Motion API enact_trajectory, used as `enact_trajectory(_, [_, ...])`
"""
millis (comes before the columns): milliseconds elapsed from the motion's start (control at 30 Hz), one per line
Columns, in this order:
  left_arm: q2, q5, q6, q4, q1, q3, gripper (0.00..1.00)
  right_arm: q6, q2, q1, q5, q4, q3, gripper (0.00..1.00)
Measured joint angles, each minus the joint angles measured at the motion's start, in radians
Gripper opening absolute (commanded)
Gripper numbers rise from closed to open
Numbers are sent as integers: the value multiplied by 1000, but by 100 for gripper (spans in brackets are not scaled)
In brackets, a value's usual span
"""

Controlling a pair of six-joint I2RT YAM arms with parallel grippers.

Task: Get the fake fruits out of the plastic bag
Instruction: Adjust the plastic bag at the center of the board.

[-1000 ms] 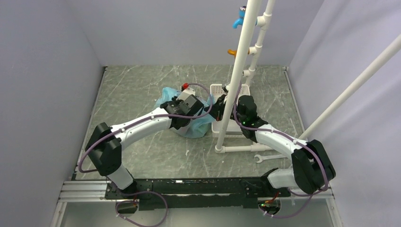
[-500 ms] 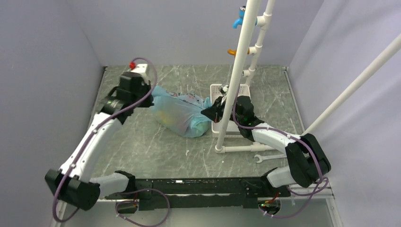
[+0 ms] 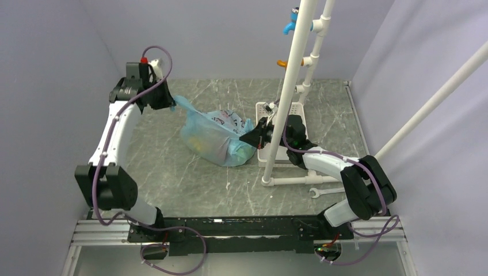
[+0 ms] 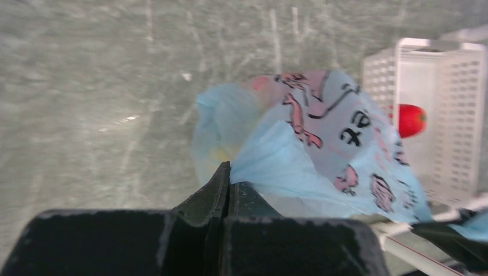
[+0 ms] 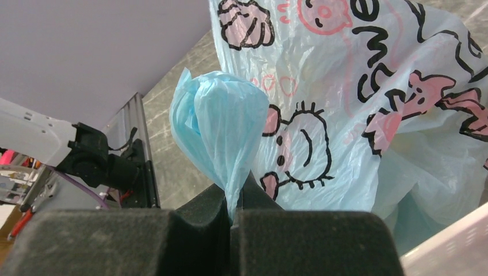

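The left tool [image 4: 226, 175] is clenched on a pinch of the plastic bag [image 3: 216, 138], its jaws pressed together with thin blue film caught between them; in the overhead view this grip sits at the bag's far-left corner, near the back wall, with the left arm raised and bent over it. The right tool [image 5: 233, 198] is likewise clenched, grasping a twisted blue handle of the same bag that stands up from between its jaws; this grip is at the bag's right end, just beside the white slotted basket [image 3: 265, 109]. The bag is drawn out between the two tools, its full middle resting on the grey marbled surface [image 3: 172, 172]; pink and black cartoon prints cover its upper side. A yellow fake fruit [image 3: 201, 142] shows dimly through the film, inside the bag; the blur hides how many pieces lie there. A red fake fruit [image 4: 410, 119] shows within the basket's walls, apart from the bag. A white pipe frame [image 3: 290, 86] rises beside the basket; a wrench [image 3: 322, 192] lies on the surface near the frame's foot.
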Motion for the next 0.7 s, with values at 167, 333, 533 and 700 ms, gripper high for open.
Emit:
enact_trajectory(167, [144, -132, 97, -121, -21, 181, 15, 13, -4, 8, 10, 13, 0, 0])
enact_trajectory(333, [261, -174, 146, -167, -29, 254, 29, 13, -9, 7, 23, 5, 0, 0])
enact_trajectory(533, [308, -241, 155, -192, -40, 267, 75, 13, -9, 6, 28, 3, 0, 0])
enact_trajectory(700, [146, -253, 124, -166, -39, 164, 99, 13, -9, 6, 29, 2, 0, 0])
